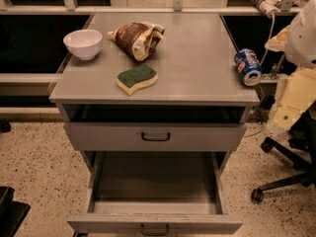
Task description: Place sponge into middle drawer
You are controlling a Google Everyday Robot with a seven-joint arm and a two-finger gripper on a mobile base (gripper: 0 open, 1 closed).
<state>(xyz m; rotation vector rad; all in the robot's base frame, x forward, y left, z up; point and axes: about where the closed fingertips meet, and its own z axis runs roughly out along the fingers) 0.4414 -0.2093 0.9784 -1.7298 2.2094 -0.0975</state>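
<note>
**Grey metal table [197, 58] with drawer tiers, seen from above and in front.** The middle drawer [155, 181] is shown standing open toward the camera. It lies below and to the left of the gripper, with its flat grey floor exposed and its small black handle at the lower edge of the view. Above it, the second-tier drawer [155, 136] is shown closed, with a dark open slot between it and the table top.

The gripper [281, 115] is seen at the right edge, off the table's right side, higher than the table top. It appears as the pale cream end of the arm [303, 33]; whether it is open or closed cannot be told. An office chair base [286, 174] is seen beneath it.

The following are set on the table top, all to the left of the gripper and apart from it:
- The snack bag [138, 39] lies toward the back.
- The white bowl [83, 43] stands at the far left side.
- The sponge [138, 78] lies green face up near the front edge, left of centre, well apart from the gripper and above the open drawer.
- The blue can [248, 66] lies on its side at the right edge, nearest the gripper.
</note>
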